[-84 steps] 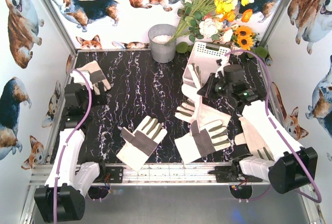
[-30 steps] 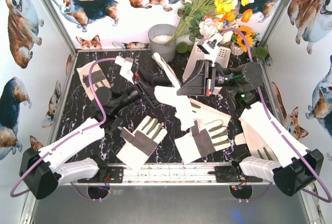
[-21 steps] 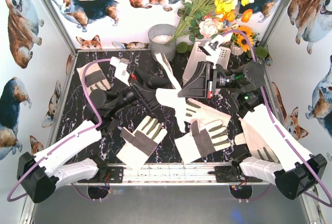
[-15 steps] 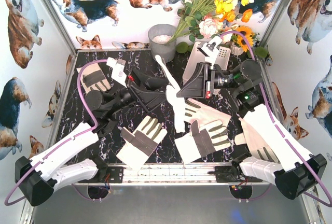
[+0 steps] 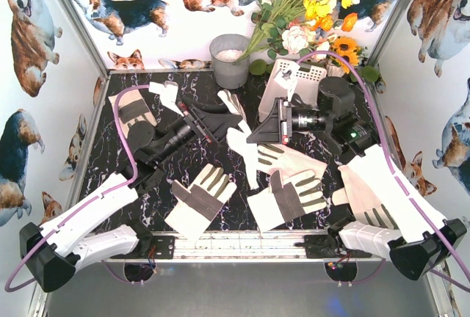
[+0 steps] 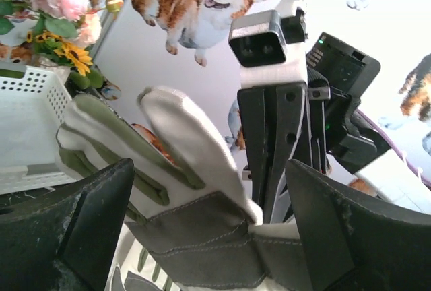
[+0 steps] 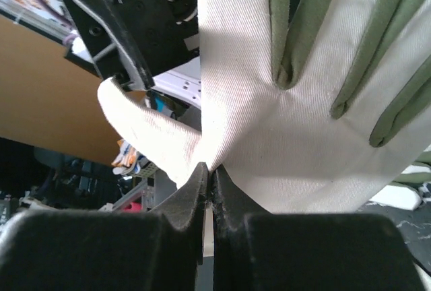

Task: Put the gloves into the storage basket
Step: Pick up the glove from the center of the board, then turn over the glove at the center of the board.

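Glove (image 5: 239,139) is gripped aloft over the table (image 5: 198,86) by the clenched right gripper (image 7: 209,182) | left gripper (image 6: 209,190) is splayed wide either side of it | storage basket (image 5: 301,75) is seen just behind.

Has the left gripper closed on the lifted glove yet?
Open: the left gripper has fingers wide apart, the glove between them. The right gripper is pinched shut on that glove.

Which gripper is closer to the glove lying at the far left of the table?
Left. The left gripper is right of that glove; the right gripper is even farther right.
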Controlling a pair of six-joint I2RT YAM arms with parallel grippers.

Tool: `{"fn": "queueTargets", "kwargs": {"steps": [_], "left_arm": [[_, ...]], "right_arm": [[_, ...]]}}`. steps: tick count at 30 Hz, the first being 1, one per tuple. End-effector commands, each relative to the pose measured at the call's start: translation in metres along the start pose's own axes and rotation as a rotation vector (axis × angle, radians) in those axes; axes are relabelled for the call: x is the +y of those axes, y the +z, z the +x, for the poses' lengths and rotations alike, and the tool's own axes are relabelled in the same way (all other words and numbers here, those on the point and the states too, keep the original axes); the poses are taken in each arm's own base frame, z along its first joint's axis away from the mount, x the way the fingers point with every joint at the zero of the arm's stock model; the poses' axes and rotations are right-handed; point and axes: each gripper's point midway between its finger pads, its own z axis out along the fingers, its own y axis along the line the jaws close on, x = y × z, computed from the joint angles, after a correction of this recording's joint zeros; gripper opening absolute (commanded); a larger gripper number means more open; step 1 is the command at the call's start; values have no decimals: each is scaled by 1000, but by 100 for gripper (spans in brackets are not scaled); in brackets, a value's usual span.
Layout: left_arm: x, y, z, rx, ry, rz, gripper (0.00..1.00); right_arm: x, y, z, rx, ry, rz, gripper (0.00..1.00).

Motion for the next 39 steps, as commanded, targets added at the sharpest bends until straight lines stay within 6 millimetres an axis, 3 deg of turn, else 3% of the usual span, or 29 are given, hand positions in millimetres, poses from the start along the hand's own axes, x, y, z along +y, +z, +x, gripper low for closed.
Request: {"fn": "queueTargets", "kwargs": {"steps": [1,5,14,17,18,21,23,27,33,39], "left_arm": [[14,5,-2,-39,-15,-66,83],[24,10,7,-20,-47,-90,64],[60,2,17,-30,-117,-262,2],[65,-2,17,-46,-133,-293,0],[65,-4,15,-53,-134,-298,0],[68,-7,13,-64,-135,-320,0],[70,-11,9,-71,-132,-354,0],[80,-22,2,-100,-127,-439,0],[97,-37,-5,-169,-171,-555,0],[118,-52,-10,-277,-268,-668,0]], "right_arm": [[-15,3,3,43,-70,107,0],[-24,7,7,62,-80,156,0],[-43,14,14,66,-95,260,0],[-53,11,11,32,-101,320,1],[-56,10,9,20,-105,337,7],[-62,8,5,-21,-108,374,32],[-65,6,2,-53,-105,396,55],[-60,2,-2,-113,-142,408,80],[-73,2,15,-71,-312,591,92],[-95,8,32,-30,-475,810,92]]}}
